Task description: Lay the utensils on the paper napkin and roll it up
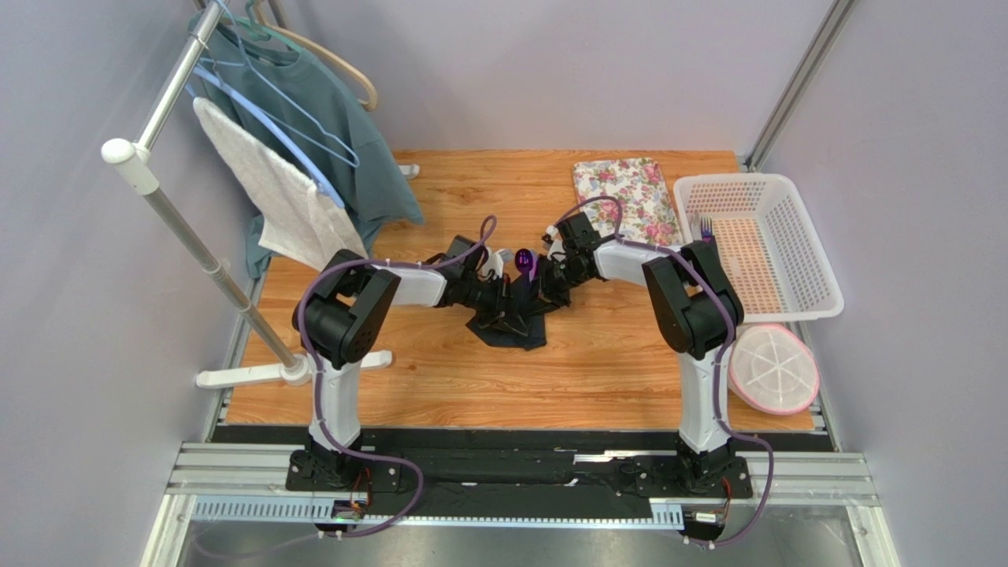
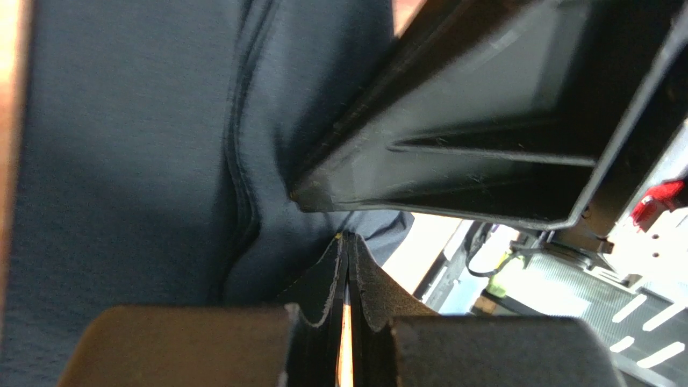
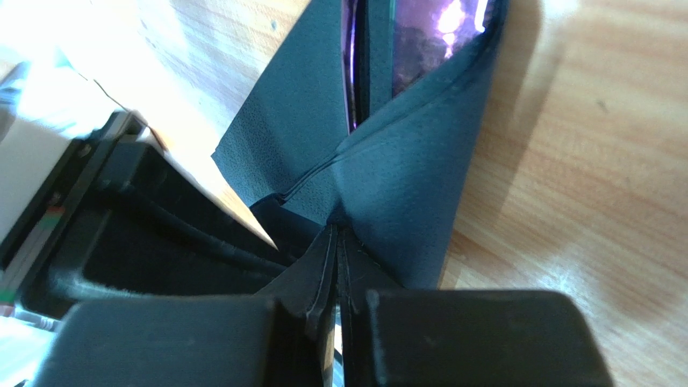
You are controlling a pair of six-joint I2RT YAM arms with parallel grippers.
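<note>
The black paper napkin [image 1: 517,321] lies crumpled at the table's middle, partly folded over the purple utensils [image 1: 528,264]. In the right wrist view the napkin [image 3: 404,169] wraps the glossy purple utensils [image 3: 436,24], whose tops show inside the fold. My right gripper [image 3: 337,234] is shut, pinching a napkin fold at its tips. My left gripper [image 2: 348,239] is shut with its tips against the napkin [image 2: 121,161], a fold gathered at them. Both grippers meet over the napkin, left [image 1: 495,289] and right [image 1: 542,281]. The right gripper's body [image 2: 484,121] fills the upper right of the left wrist view.
A floral mat [image 1: 625,195] lies at the back, beside a white basket [image 1: 769,242] with a small purple piece at its left wall. A pink-and-white round dish [image 1: 774,367] sits front right. A clothes rack [image 1: 178,201] with hangers and garments stands at left.
</note>
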